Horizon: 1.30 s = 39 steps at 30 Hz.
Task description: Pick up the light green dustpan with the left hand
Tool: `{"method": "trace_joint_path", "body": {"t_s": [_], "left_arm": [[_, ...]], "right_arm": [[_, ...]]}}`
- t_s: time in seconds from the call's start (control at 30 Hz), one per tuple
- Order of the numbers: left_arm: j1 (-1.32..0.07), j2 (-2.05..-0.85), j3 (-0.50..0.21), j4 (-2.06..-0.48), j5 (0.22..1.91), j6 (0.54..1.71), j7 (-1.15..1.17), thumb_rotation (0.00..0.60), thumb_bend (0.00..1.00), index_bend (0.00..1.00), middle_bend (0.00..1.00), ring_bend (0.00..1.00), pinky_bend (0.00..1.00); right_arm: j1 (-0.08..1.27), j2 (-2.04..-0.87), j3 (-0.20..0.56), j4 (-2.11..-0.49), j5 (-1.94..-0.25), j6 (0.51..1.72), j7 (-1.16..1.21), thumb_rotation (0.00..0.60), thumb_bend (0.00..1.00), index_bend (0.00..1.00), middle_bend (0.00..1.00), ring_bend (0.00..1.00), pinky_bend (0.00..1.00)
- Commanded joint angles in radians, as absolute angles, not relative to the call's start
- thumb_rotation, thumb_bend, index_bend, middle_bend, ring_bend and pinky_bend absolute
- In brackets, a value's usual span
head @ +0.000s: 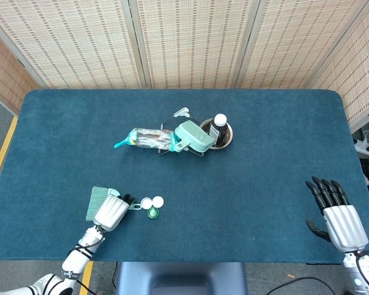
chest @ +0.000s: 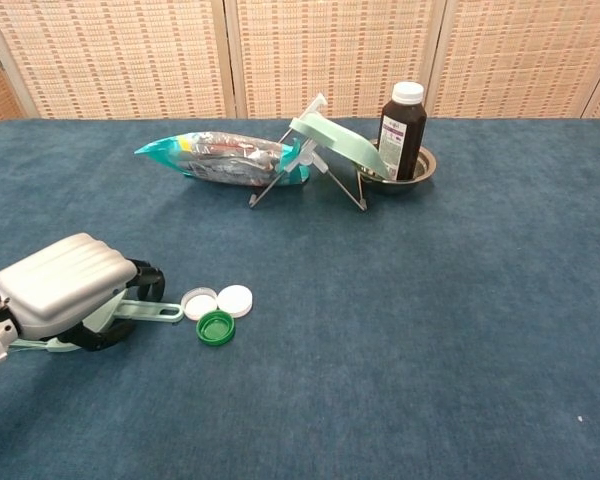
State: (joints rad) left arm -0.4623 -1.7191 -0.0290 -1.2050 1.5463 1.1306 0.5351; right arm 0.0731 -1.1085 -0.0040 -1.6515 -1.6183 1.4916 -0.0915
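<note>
A: Left hand [chest: 65, 290] sits low on the desk [head: 246, 178], near-left corner, fingers curled down over the light green hand brush. Looks like it's closing on the brush body. Can't confirm a firm grip: the brush lies flat on the cloth and the palm hides the contact.

B: Which way does the brush lie relative to the hand?

A: Directly under it. Long axis runs left-right across the desk: brush-edge end [head: 98, 199] sticks out on the hand's left, handle [chest: 152, 312] pokes out to the right, toward the bottle caps [chest: 218, 310]. Handle tip is just beside the nearest white cap; touching or not, can't tell.

B: Right hand?

A: Right hand [head: 337, 215] is well apart at the near-right corner, fingers spread, holding nothing. Left is the only one in reach.

B: So the lift?

A: My read: straight up, keeping the axis level. If the grip is only on the brush body, the handle end may swing and clip the caps.
</note>
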Motion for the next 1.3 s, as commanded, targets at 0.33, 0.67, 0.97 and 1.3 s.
{"method": "trace_joint_path", "body": {"t_s": [0.33, 0.67, 0.97, 1.3], "left_arm": [[-0.465, -1.734, -0.012, -1.155, 1.565, 1.168, 0.554, 0.6, 0.39, 0.49, 0.51, 0.65, 0.8], [-0.456, -1.743, -0.016, -1.111, 1.658, 1.356, 0.183, 0.6, 0.68, 0.75, 0.84, 0.71, 0.87], [-0.46, -1.765, -0.066, -1.076, 1.711, 1.586, -0.42, 0.6, 0.7, 0.76, 0.88, 0.72, 0.87], [-0.478, -1.876, -0.036, -0.893, 1.72, 1.589, -0.604, 0.6, 0.71, 0.76, 0.88, 0.72, 0.87]], "right_arm": [[0.071, -1.103, -0.006, -1.656, -1.623, 1.494, -0.087, 0.6, 0.19, 0.0, 0.0, 0.0, 0.0], [0.069, -1.101, -0.008, -1.659, -1.628, 1.495, -0.086, 0.6, 0.19, 0.0, 0.0, 0.0, 0.0], [0.069, -1.101, -0.009, -1.66, -1.629, 1.492, -0.088, 0.6, 0.19, 0.0, 0.0, 0.0, 0.0], [0.065, -1.096, -0.009, -1.665, -1.632, 1.499, -0.082, 0.6, 0.19, 0.0, 0.0, 0.0, 0.0]]}}
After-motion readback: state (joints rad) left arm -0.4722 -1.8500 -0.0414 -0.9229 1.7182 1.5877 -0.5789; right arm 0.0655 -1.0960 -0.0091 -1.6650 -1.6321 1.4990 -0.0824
